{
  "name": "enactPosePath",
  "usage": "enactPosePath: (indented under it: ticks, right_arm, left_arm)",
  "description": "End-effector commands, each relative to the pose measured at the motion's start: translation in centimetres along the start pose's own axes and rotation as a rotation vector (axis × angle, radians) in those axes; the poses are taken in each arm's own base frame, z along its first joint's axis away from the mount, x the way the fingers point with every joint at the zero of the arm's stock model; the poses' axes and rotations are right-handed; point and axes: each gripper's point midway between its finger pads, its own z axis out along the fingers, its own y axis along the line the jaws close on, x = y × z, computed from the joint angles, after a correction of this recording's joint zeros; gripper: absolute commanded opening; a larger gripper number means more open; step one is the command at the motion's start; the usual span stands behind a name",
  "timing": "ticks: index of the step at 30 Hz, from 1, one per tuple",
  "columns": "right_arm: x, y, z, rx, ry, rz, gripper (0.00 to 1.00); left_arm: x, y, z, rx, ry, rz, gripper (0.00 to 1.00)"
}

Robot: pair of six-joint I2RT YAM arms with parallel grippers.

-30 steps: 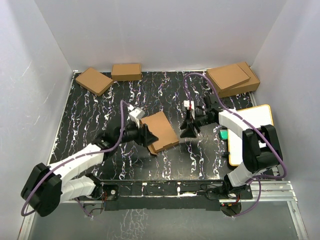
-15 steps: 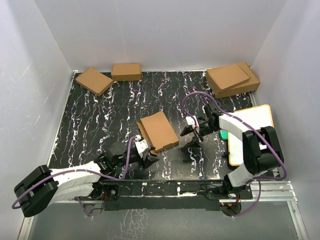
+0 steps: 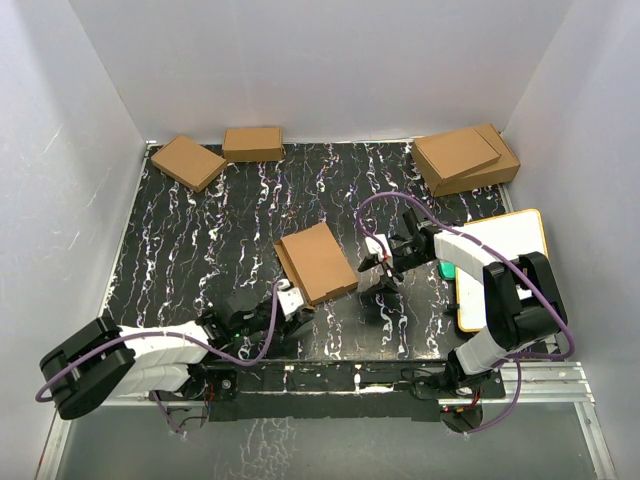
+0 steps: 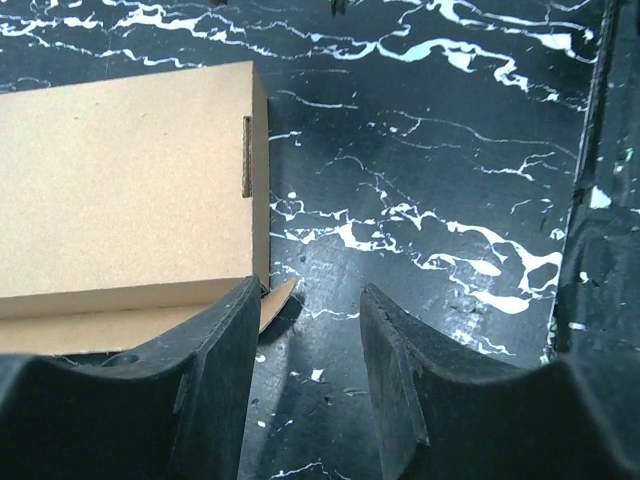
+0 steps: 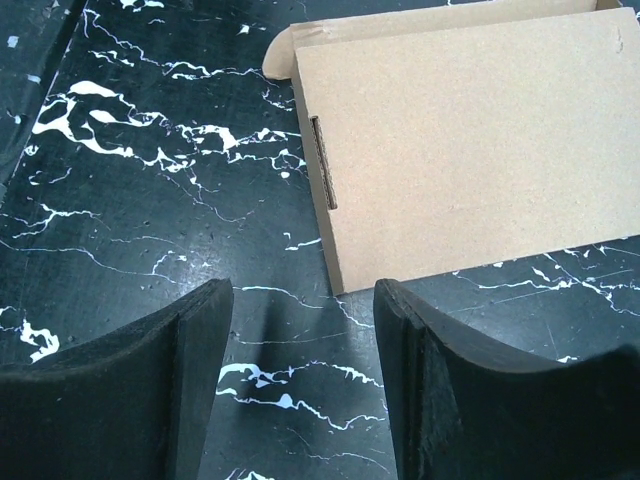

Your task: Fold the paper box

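The paper box lies flat and not fully closed as a thin brown rectangle in the middle of the black marbled table. It also shows in the left wrist view, with a small tab sticking out at its corner, and in the right wrist view. My left gripper is open and empty, low near the table's front edge, just off the box's near corner. My right gripper is open and empty, a short way right of the box, apart from it.
Two small brown boxes sit at the back left. Two larger stacked brown boxes sit at the back right. A white board with a yellow rim lies at the right edge, with a green thing beside it.
My left gripper closed a little and moved lower and slightly toward the front edge. My right gripper moved slightly nearer and lower. The box still lies free on the table.
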Motion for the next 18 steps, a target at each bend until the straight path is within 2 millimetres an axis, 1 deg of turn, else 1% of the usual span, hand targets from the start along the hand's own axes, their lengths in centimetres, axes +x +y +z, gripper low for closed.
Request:
enactPosePath:
  ticks: [1, 4, 8, 12, 18]
  right_arm:
    - [-1.2, -1.3, 0.1, 0.021, -0.034, -0.086, 0.63]
    - [-1.1, -1.3, 0.2, 0.020, -0.033, -0.081, 0.62]
    - [-1.1, -1.3, 0.2, 0.021, -0.032, -0.078, 0.62]
    - [-1.1, -1.4, 0.2, 0.019, -0.032, -0.074, 0.62]
    - [-1.0, -1.3, 0.4, 0.013, -0.032, -0.064, 0.61]
  left_arm:
    - [0.6, 0.5, 0.2, -0.018, 0.027, 0.046, 0.42]
    - [1.3, 0.8, 0.6, -0.020, 0.063, 0.071, 0.41]
    - [1.9, 1.3, 0.9, -0.037, 0.086, 0.088, 0.37]
    - [2.0, 1.6, 0.8, -0.055, 0.085, 0.093, 0.36]
    - [1.4, 1.7, 0.8, -0.061, 0.066, 0.094, 0.36]
